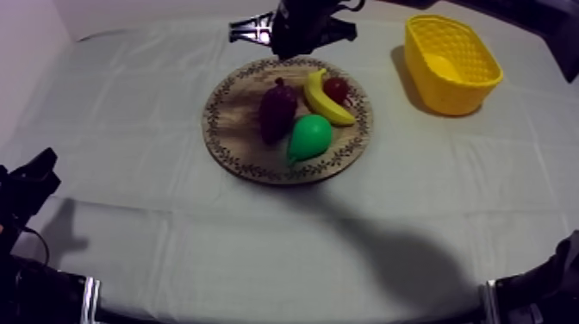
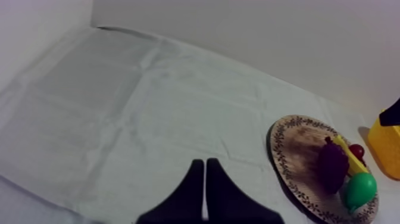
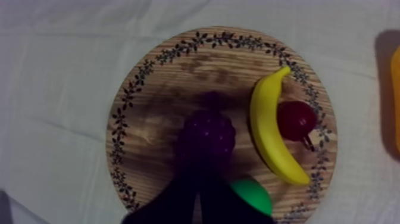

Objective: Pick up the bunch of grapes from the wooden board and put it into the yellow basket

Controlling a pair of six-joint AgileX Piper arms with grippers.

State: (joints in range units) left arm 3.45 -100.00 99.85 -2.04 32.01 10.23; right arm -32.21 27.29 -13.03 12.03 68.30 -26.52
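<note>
Two grippers, both pressed together: bunch of grapes (image 3: 205, 138) just ahead of right gripper (image 3: 198, 180) on wooden board (image 3: 149, 113); left gripper (image 2: 205, 163) over counter (image 2: 119, 107).

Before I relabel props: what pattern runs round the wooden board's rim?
Dark leafy sprigs ring the wooden board; clearest in the right wrist view.
</note>
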